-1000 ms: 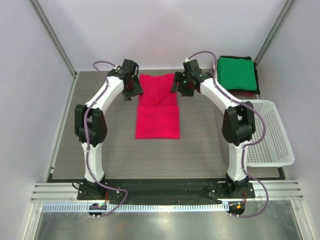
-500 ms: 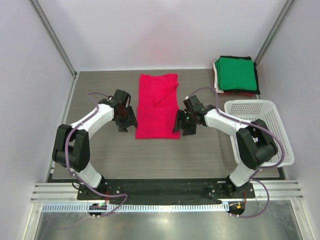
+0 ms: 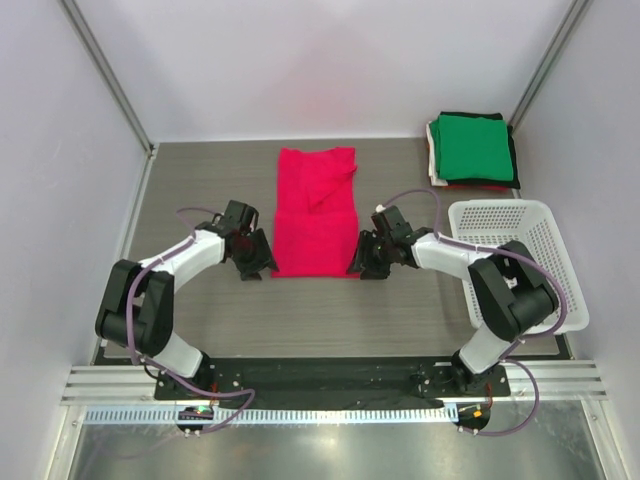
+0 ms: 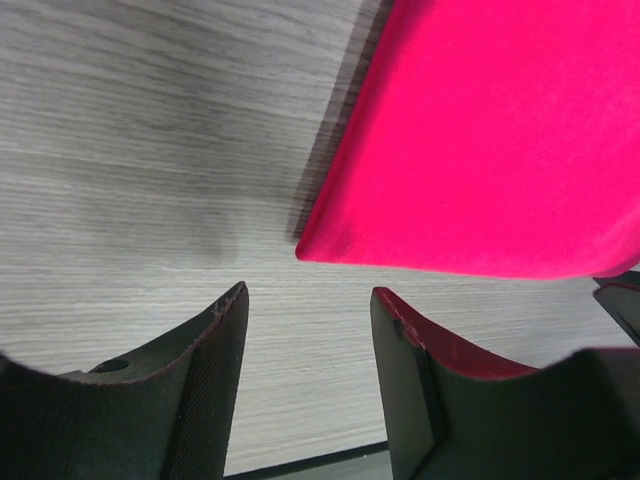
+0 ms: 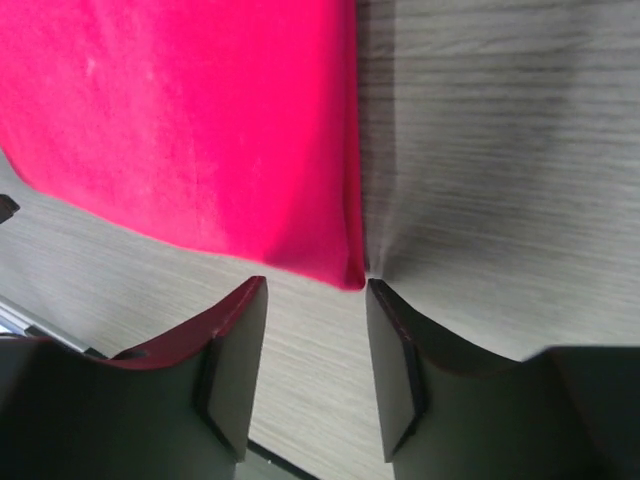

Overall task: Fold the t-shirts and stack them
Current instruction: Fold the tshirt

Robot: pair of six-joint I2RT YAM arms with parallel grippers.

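A bright red-pink t-shirt [image 3: 316, 212] lies flat as a long strip in the middle of the table, with a small fold near its far end. My left gripper [image 3: 262, 266] sits low beside its near left corner [image 4: 305, 248], jaws open and empty, the corner just ahead of the fingertips. My right gripper [image 3: 363, 264] is at the near right corner [image 5: 350, 275], open, with bare table between its fingers. A stack of folded t-shirts [image 3: 472, 148] with a green one on top lies at the far right.
A white mesh basket [image 3: 520, 262] stands at the right edge, close to the right arm's elbow. Grey wood-grain table [image 3: 200, 180] spreads to the left of the shirt. Walls enclose the table on three sides.
Both grippers came back from the shirt's far end to its near corners and dropped low to the table. The right jaws have narrowed. The shirt lies as before.
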